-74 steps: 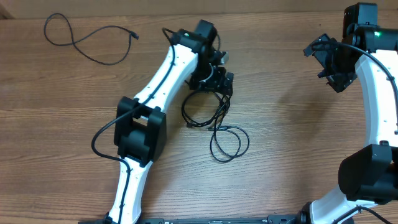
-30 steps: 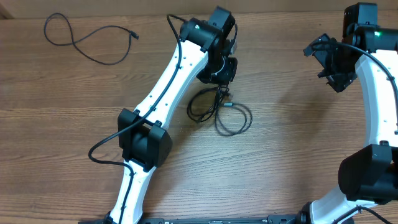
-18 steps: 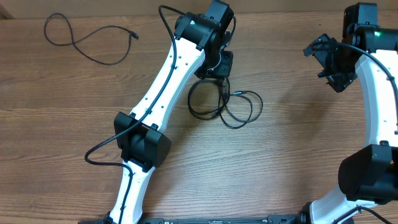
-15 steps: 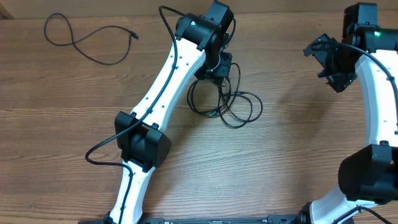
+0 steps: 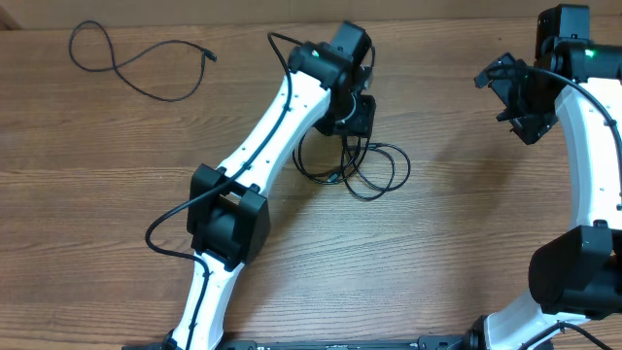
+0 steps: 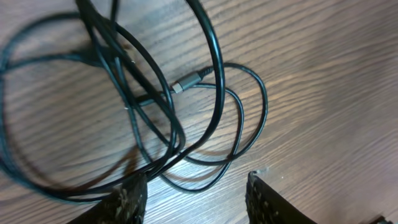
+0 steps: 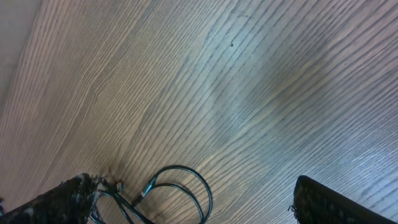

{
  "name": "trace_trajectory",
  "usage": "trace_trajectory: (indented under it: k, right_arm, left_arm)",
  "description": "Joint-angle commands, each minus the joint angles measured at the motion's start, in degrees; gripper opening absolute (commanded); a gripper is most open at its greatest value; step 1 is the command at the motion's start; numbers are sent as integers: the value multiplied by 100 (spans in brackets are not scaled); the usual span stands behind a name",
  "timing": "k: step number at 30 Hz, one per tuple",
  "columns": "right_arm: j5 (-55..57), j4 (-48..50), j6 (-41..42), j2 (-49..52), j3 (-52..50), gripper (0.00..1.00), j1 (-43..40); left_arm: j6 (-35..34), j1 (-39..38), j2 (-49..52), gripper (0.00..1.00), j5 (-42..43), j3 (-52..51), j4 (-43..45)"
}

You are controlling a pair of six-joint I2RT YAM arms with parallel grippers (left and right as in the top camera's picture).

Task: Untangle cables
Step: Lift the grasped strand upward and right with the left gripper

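A tangled bundle of thin black cables [image 5: 356, 167] lies mid-table in overlapping loops. My left gripper [image 5: 352, 121] hovers over the bundle's far edge. In the left wrist view the loops [image 6: 214, 74] and a small plug end [image 6: 186, 81] lie on the wood just beyond the fingers, and the left gripper [image 6: 196, 194] is open and holds nothing. One separate cable [image 5: 136, 60] lies loose at the far left. My right gripper [image 5: 507, 93] is open and empty at the far right, well away from the bundle. It sees part of a loop [image 7: 186, 177] between its fingers [image 7: 193, 202].
The wooden table [image 5: 457, 224] carries only the cables. The left arm's white links [image 5: 262, 146] cross the middle from the front left. The right arm [image 5: 593, 146] stands along the right edge. The table's far edge runs just behind the left gripper.
The bundle has been dragged slightly right and farther back and has drawn into a more compact shape. In the last half second the left gripper has shifted slightly right. The right arm has not moved.
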Motion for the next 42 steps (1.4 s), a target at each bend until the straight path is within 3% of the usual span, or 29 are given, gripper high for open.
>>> trace_trajectory:
  k: [1,7,11,14,17,28,30,33,34,39,42]
  right_arm:
    - [57,13,24,-238,55,100,-22]
    - [57,13,24,-238,55,100,-22]
    - [57,13,24,-238,55,100,-22]
    - [57,13,24,-238,55,100,-22]
    - [57,13,24,-238,55,100,-22]
    - [57,13,24,-238,55,100,-22]
    - [57,13,24,-238,55,100,-22]
    - [57,13,22,-238,55,100,-22]
    - [57,13,22,-238,55,100,-22]
    - [57,13,22,-238,55,100,-22]
    - [57,13,24,-238,55,100,-22]
  left_arm:
    - [-269,-160,-173,49,24,-483,341]
    - [-9,-258,-188,42,11,-481,444]
    - [-7,-221,-199,46,599,37,199]
    - [-17,-221,-199,48,330,168,367]
    - [-365,-280,-129,46,-205,-103,702]
    - [-417,-341,20,45,-251,-944,1576]
    - [-417,-345,20,39,-256,-960,1580]
    - [-415,-345,20,9,-114,-960,1576]
    - [-415,-348,20,6,-81,-960,1558]
    - [-396,-380,-2,4,68,-933,1414]
    - [-256,-330,-186,4,951,-706,1399]
